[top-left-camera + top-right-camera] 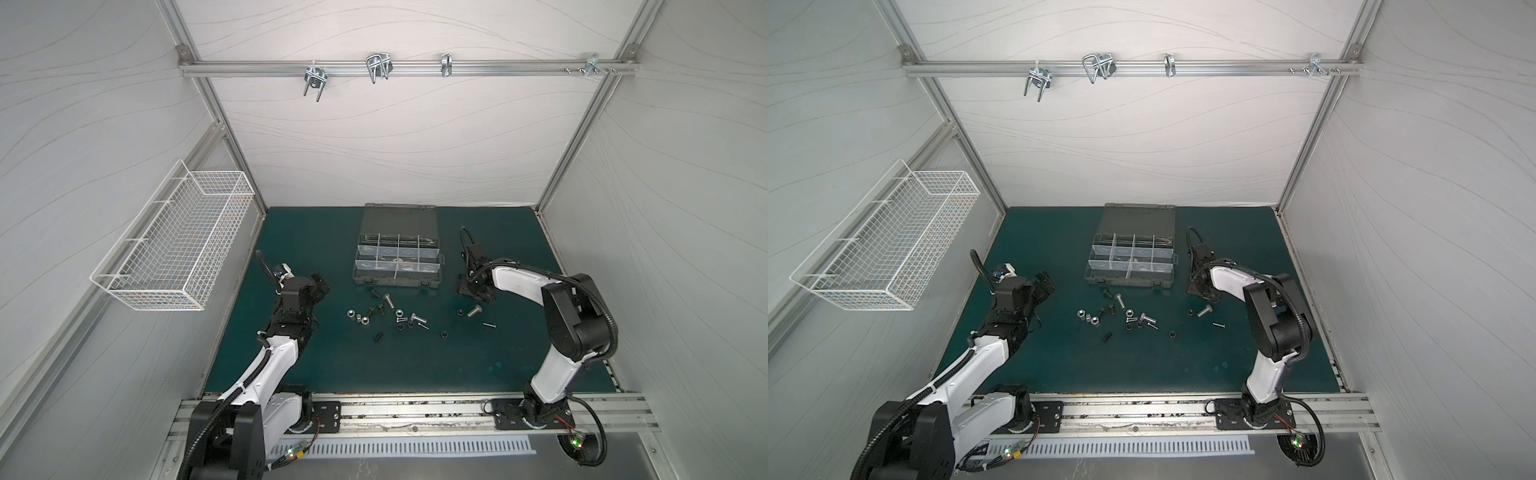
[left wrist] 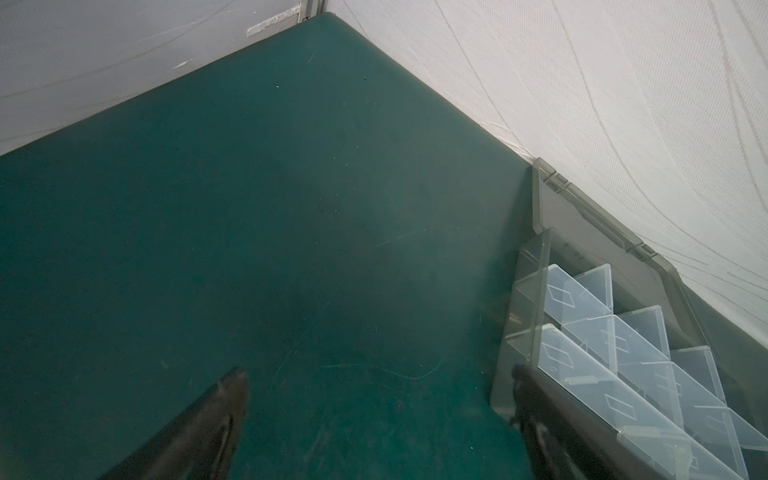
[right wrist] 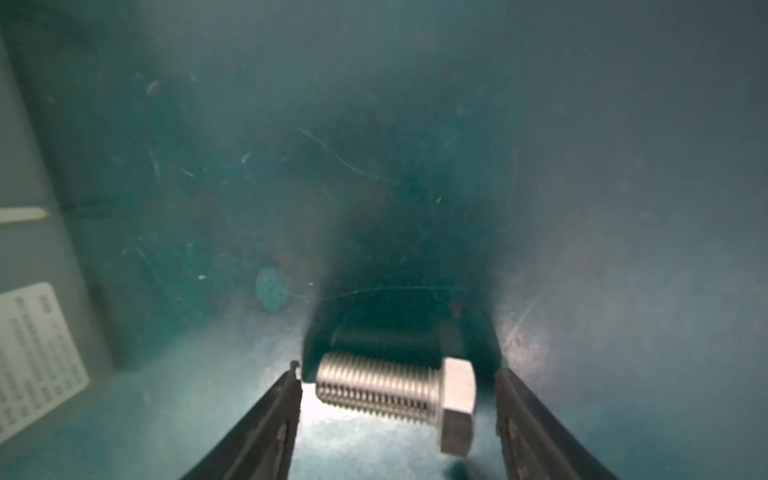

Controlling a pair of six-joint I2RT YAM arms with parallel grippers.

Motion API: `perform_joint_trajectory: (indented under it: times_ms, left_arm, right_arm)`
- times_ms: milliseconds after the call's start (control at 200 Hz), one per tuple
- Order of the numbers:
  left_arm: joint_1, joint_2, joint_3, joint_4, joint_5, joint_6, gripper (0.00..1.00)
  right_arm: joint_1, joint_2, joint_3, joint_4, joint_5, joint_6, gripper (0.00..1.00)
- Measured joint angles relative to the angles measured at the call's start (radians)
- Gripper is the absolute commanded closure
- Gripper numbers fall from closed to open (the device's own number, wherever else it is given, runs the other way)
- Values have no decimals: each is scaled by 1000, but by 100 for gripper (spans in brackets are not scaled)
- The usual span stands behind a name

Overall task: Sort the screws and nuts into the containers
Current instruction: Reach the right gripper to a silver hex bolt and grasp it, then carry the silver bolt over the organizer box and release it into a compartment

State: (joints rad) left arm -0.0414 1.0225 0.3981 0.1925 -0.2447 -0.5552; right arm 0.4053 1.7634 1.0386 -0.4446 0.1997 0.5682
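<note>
Step in hand: we judge it to be the pick-up of one silver bolt by the right arm, with the grip not yet made.
Doing it well: the jaws would meet the bolt end to end, on the threaded tip and on the head, so we should close slowly and evenly. We keep the fingertips low against the tabletop (image 1: 374, 365) so the bolt cannot pivot or roll out. We lift only once both pads bear on it.
Right gripper (image 3: 397, 372): partly open and holding nothing.
Hex-head bolt (image 3: 386, 386): it lies on its side on the tabletop, crosswise between the two jaws. A small gap shows at each end and neither jaw touches it.
Neighbours: a black nut (image 1: 460, 311) and a thin screw (image 1: 489, 325) lie near this bolt but apart from it, so they should not be dragged along.
Rest of the pile: silver hex nuts (image 1: 358, 319) and other fasteners lie scattered mid-tabletop, still unsorted.
Left gripper (image 2: 379, 374): it is spread wide and empty, and it hovers over bare tabletop just beside the case.
Organizer case (image 1: 390, 284): it stands open at the far side, beyond the pile. The contents of its compartments (image 1: 409, 252) are too small for us to tell.
</note>
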Motion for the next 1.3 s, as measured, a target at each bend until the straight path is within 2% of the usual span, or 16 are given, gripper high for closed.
perform_joint_trajectory:
  times_ms: [595, 915, 1301]
  left_arm:
    - [-1, 9, 0, 0, 11, 0, 1]
    - [-1, 9, 0, 0, 13, 0, 0]
    - [-1, 9, 0, 0, 13, 0, 0]
  right_arm:
    - [1, 12, 10, 1, 8, 2, 49]
    - [15, 8, 10, -3, 18, -13, 64]
    - [109, -58, 140, -37, 0, -50, 67]
